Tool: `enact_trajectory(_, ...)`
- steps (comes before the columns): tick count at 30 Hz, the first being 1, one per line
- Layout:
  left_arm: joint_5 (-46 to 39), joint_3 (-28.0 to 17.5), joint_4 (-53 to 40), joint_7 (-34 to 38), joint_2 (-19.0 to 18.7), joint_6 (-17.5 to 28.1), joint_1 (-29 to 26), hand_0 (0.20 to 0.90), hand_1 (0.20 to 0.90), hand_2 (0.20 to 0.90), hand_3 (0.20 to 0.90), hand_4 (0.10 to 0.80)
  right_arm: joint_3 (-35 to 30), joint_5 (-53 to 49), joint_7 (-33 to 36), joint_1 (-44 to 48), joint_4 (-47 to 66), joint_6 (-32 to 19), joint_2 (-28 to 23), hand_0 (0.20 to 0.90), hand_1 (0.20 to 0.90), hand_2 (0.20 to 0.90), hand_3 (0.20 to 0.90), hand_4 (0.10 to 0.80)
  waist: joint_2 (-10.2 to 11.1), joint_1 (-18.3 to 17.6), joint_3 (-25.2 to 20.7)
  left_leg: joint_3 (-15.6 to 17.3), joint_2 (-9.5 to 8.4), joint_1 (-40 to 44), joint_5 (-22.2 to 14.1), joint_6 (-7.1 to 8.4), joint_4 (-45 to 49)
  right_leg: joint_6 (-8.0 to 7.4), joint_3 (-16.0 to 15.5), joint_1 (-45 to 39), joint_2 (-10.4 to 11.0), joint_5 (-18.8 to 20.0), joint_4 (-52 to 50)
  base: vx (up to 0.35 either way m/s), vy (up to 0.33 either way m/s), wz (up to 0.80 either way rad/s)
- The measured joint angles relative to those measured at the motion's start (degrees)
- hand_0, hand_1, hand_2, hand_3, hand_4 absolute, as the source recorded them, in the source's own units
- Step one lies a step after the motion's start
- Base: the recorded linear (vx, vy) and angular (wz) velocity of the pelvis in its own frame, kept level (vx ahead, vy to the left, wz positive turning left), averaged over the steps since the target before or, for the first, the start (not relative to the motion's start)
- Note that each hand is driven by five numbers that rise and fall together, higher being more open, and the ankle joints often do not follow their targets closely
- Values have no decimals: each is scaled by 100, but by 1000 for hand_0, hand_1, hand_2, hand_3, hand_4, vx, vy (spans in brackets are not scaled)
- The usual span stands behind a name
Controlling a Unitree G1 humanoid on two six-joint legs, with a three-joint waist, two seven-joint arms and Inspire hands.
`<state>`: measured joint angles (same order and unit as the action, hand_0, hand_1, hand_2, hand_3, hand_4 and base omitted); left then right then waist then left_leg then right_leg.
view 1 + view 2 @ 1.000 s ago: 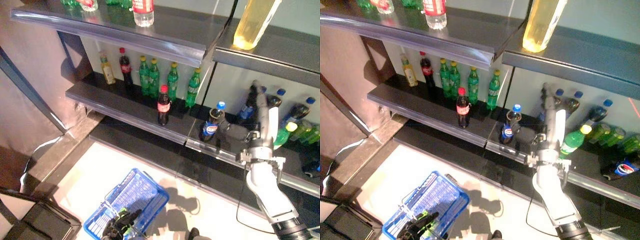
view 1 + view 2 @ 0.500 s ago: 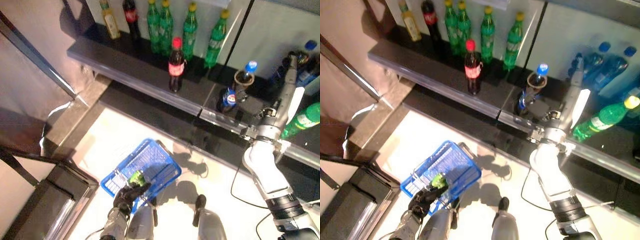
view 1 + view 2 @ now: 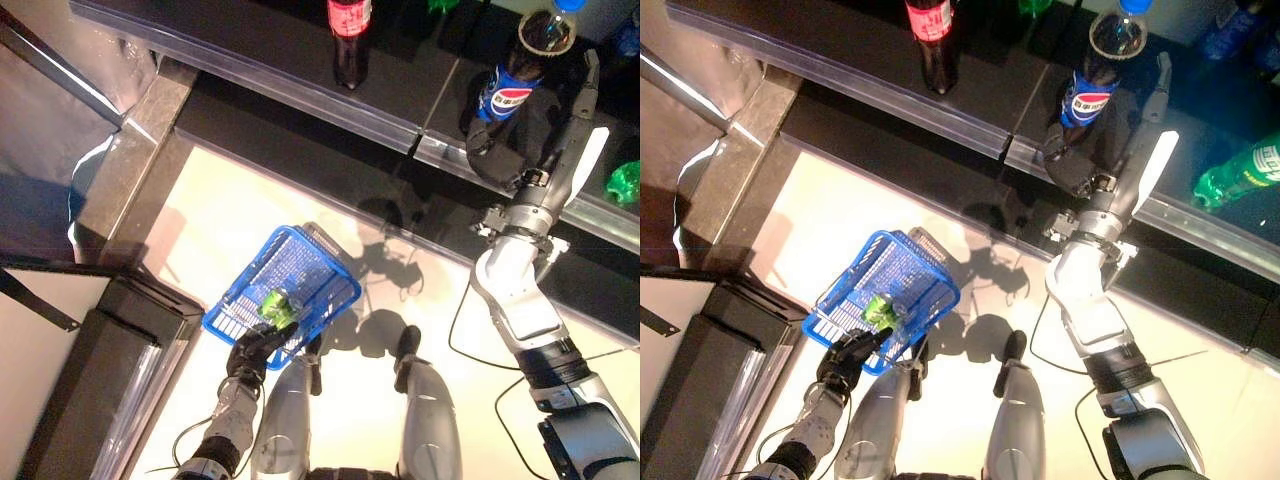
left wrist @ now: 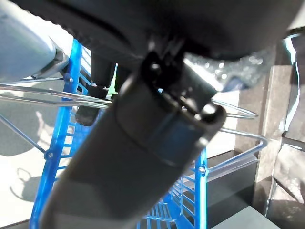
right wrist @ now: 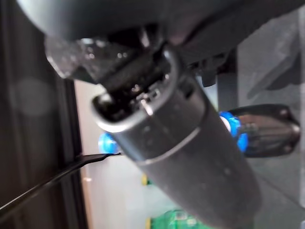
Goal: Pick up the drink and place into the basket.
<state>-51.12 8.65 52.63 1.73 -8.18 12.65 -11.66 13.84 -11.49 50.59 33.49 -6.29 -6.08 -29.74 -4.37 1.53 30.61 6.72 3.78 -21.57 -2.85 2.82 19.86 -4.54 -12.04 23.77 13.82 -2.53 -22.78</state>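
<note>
A dark drink bottle with a blue label (image 3: 512, 88) stands on the low dark shelf (image 3: 250, 45); it also shows in the right eye view (image 3: 1092, 92). My right hand (image 3: 497, 158) is at the bottle's base on the near side, close against it, with the thumb straight in the right wrist view (image 5: 190, 143). A blue-capped bottle (image 5: 259, 130) shows past that thumb. My left hand (image 3: 256, 350) is shut on the wire handles (image 4: 43, 93) of the blue basket (image 3: 300, 262), which hangs low at the left. A small green thing (image 3: 273, 303) shows in the basket.
A cola bottle with a red label (image 3: 347, 40) stands further left on the shelf. A green bottle (image 3: 1252, 170) stands on the shelf to the right. A dark cabinet (image 3: 100, 390) stands at the lower left beside a grey stone ledge (image 3: 140, 160).
The camera has tilted down, so the shelves have slid up the picture. My right hand stays by the blue-labelled bottle. The blue basket still hangs from my left hand.
</note>
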Motion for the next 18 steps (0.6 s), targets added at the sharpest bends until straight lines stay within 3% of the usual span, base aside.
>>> enact_trajectory(8, -20, 19, -71, 5, -9, 22, -18, 300, 300, 300, 200, 100, -7, -142, 155, 179, -5, 0, 113, 900, 900, 900, 900, 800, -10, 14, 4, 47, 23, -155, -1, 0, 1, 18, 115, 242, -36, 12, -6, 37, 2, -6)
enact_trajectory(18, -118, 195, -227, 6, -13, -9, -19, 300, 300, 300, 200, 100, -225, -674, 163, 1031, -289, 1, 94, 900, 900, 900, 900, 800, -133, 143, 17, 61, 34, -279, 10, 17, 20, 69, 139, 413, -48, 31, -57, 40, -7, -3)
